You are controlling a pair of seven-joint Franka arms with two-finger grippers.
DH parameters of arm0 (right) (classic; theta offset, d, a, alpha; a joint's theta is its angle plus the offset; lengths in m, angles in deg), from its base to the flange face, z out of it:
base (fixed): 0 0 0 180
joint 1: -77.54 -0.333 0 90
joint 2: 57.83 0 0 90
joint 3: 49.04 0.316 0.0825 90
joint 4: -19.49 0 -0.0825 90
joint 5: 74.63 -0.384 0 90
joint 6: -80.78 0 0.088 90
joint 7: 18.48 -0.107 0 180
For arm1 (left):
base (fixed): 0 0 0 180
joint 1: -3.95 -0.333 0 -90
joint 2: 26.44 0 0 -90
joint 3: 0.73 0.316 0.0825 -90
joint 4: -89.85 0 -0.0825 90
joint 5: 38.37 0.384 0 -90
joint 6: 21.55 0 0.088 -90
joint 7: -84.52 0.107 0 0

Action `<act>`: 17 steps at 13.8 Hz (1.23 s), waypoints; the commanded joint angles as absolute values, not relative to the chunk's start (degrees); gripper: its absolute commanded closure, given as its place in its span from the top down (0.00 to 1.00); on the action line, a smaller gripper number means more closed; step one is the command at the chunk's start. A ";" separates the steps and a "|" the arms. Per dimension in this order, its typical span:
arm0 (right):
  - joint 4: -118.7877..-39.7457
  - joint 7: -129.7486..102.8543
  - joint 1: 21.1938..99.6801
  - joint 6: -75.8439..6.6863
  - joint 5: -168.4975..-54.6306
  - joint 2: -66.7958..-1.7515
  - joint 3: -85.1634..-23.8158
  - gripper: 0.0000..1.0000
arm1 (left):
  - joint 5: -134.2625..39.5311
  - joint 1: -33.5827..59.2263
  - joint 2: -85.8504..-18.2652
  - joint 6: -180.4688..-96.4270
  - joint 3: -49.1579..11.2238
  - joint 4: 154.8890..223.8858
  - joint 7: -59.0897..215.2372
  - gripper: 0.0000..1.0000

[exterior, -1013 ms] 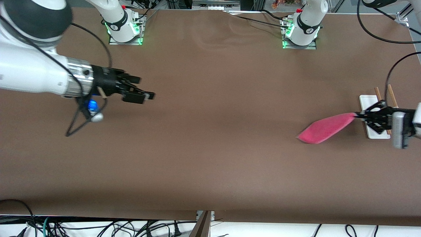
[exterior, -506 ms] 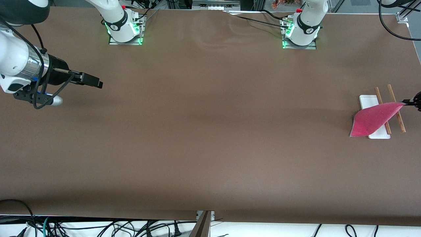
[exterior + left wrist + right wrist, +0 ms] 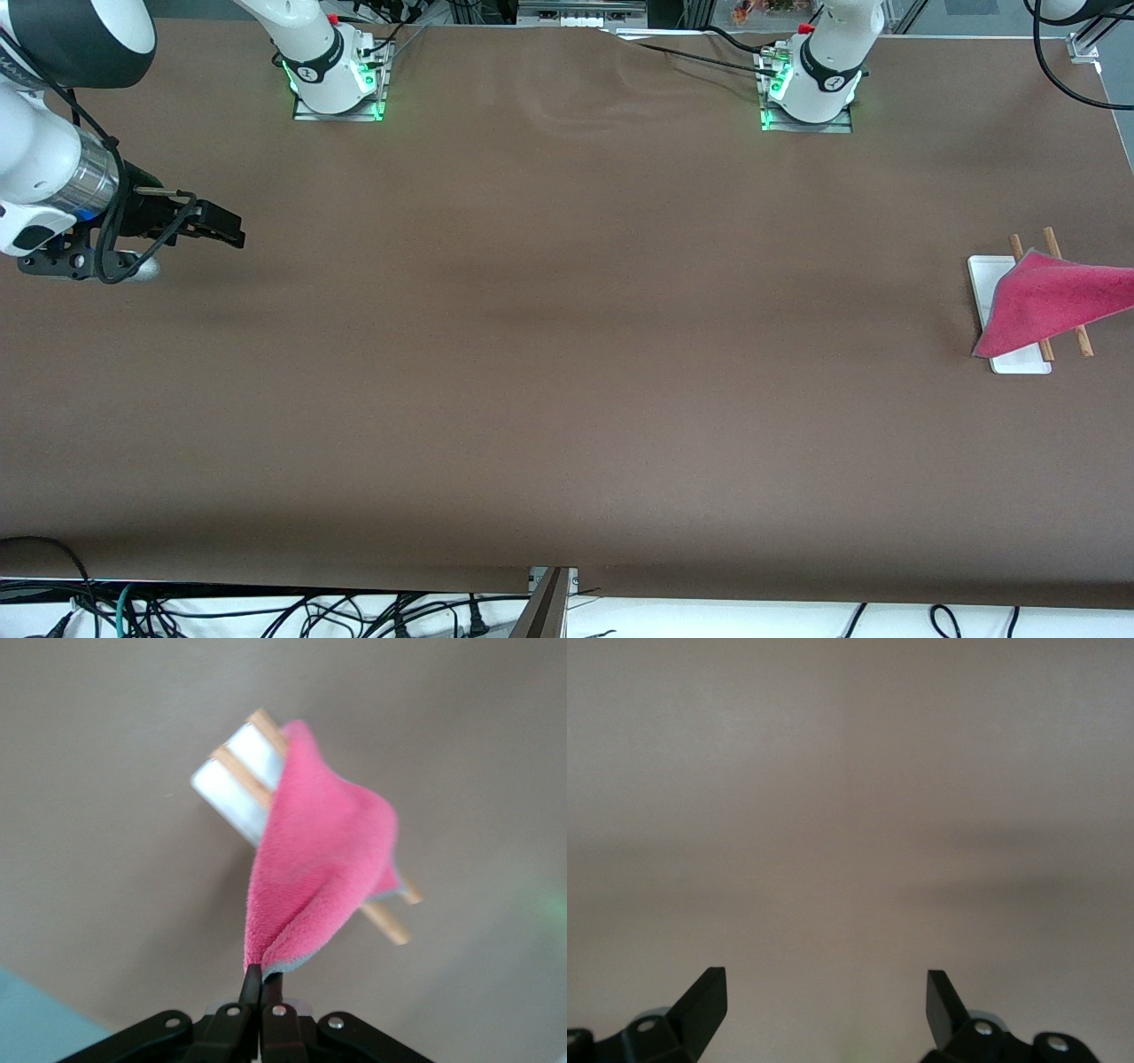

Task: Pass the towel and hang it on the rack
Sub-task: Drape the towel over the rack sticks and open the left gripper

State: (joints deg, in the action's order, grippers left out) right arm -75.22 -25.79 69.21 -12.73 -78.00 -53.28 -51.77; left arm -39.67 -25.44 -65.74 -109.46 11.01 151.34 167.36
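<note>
The pink-red towel (image 3: 1054, 299) hangs in the air over the rack (image 3: 983, 276) at the left arm's end of the table, draped across its two brown rods (image 3: 1052, 237). My left gripper is outside the front view. In the left wrist view my left gripper (image 3: 263, 973) is shut on one corner of the towel (image 3: 319, 859), which spreads over the rods (image 3: 390, 926) and the white base (image 3: 232, 788). My right gripper (image 3: 226, 229) is over bare table at the right arm's end. In the right wrist view it (image 3: 826, 1001) is open and empty.
The brown table cover (image 3: 567, 354) fills the view. Cables (image 3: 1063, 97) run along the table's left-arm end and below its front edge. The two arm bases (image 3: 337, 80) stand farthest from the front camera.
My left gripper has carried the towel toward the left arm's end, from beside the rack to over its rods, and left the front view. My right arm has drawn back toward its own end.
</note>
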 commanded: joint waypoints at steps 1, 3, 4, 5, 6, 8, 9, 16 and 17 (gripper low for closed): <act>-75.44 -24.89 70.07 -13.44 -76.92 -55.01 -50.18 0.99 | -37.93 -26.02 -67.30 -114.08 10.87 153.21 169.60 0.00; -74.47 -25.24 69.71 -13.44 -75.34 -54.66 -49.92 0.99 | -38.20 -26.90 -68.27 -118.47 10.87 154.88 169.69 0.00; -74.38 -25.25 69.80 -13.44 -74.99 -54.57 -49.92 0.99 | -38.37 -27.25 -68.97 -120.14 10.87 155.41 169.69 0.00; -74.38 -25.16 69.80 -13.35 -74.89 -54.57 -49.92 0.99 | -38.55 -27.51 -69.41 -121.03 10.79 155.59 169.69 0.00; -74.46 -25.42 69.71 -13.44 -74.89 -54.57 -49.92 0.99 | -38.55 -27.52 -69.76 -121.39 10.87 155.59 169.60 0.00; -73.94 -25.25 69.36 -13.18 -74.81 -54.57 -49.83 0.99 | -38.72 -27.43 -70.55 -121.48 10.78 155.59 168.82 0.36; -72.46 -24.99 69.45 -12.92 -74.81 -53.96 -49.92 0.99 | -38.73 -27.43 -71.17 -122.26 10.87 155.59 168.81 0.99; -70.77 -24.55 69.54 -13.27 -73.49 -52.55 -50.18 0.99 | -38.29 -25.15 -65.74 -117.90 10.08 154.98 166.45 1.00; -70.34 -24.63 69.45 -13.09 -73.49 -52.55 -50.10 0.99 | -38.20 -23.75 -63.98 -114.74 9.99 154.89 164.00 1.00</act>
